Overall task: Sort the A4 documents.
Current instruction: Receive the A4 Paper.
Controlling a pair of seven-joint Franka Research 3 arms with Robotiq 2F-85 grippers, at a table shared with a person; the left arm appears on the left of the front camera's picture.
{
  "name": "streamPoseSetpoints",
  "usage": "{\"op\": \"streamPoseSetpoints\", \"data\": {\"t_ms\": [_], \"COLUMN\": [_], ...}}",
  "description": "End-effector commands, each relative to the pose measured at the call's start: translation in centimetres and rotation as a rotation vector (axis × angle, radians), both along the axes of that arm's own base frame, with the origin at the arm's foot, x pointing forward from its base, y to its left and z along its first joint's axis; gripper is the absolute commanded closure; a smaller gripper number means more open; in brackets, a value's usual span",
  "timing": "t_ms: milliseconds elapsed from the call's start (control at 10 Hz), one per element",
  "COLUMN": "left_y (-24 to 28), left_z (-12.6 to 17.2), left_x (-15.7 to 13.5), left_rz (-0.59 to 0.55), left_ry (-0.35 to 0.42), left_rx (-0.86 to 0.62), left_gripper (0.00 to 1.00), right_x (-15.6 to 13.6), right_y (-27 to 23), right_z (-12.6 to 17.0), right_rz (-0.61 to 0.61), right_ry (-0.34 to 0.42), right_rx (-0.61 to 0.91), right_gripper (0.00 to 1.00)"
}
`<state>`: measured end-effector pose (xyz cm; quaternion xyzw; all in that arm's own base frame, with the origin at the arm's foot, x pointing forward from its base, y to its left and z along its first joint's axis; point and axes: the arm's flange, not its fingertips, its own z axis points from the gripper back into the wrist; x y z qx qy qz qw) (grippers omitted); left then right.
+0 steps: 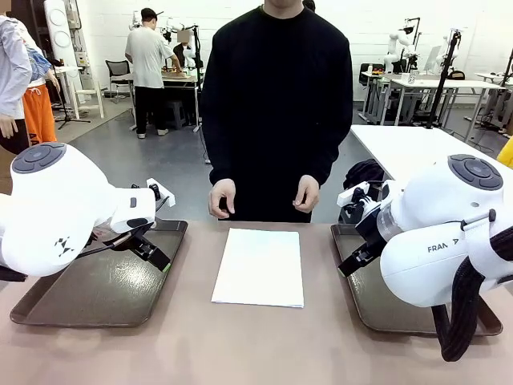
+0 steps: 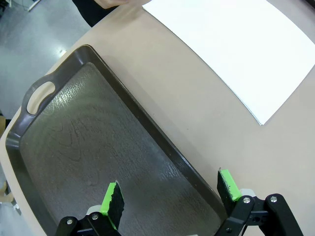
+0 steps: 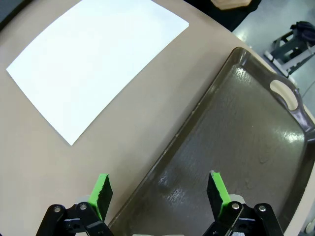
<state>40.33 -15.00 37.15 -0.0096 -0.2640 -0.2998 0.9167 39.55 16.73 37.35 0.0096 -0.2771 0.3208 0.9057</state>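
- Front view: we saw the A4 documents [image 1: 258,267] lying flat as a plain white rectangle in the middle of the beige counter [image 1: 256,349]. We could not tell whether this was one sheet or several.
- The paper sat between two dark brown trays and touched neither: the left tray [image 1: 96,293] lay on the robot's left and the right tray [image 1: 385,311] on its right.
- A person in a black top stood at the far edge of the counter, with one hand [image 1: 222,198] and the other hand [image 1: 305,194] loosely curled just behind the paper.
- In the left wrist view, the left end effector [image 2: 171,189] hung above the left tray. Its green-padded fingers were spread wide apart and held nothing, and the paper lay beyond the tray's long rim.
- In the right wrist view, the right end effector [image 3: 158,181] hung over the edge of the right tray. Its fingers were also wide apart and held nothing. The tray's rim ran up between them, and the paper lay on the counter off to one side.
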Motion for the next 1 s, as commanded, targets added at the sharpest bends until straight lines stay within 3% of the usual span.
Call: {"op": "streamPoseSetpoints", "data": {"t_ms": [0,200,600,900], "left_y": [0.0,0.0,4.8,8.3], "left_z": [0.0,0.0,4.4,8.0], "left_x": [0.0,0.0,-2.2,-3.6], "left_rz": [0.001,0.0,0.033,-0.009], "left_ry": [0.0,0.0,-0.039,-0.035], "left_rx": [0.0,0.0,-0.125,-0.213], "left_gripper": [0.0,0.0,0.0,0.0], "right_x": [0.0,0.4,0.5,0.2], "right_y": [0.0,-1.4,-9.4,-13.4], "right_z": [0.0,1.3,5.5,8.0], "right_rz": [0.0,0.011,-0.018,-0.014], "right_ry": [0.0,0.006,0.033,0.029], "right_rx": [0.001,0.045,0.223,0.308], "right_gripper": [0.0,0.0,0.0,0.0]}}
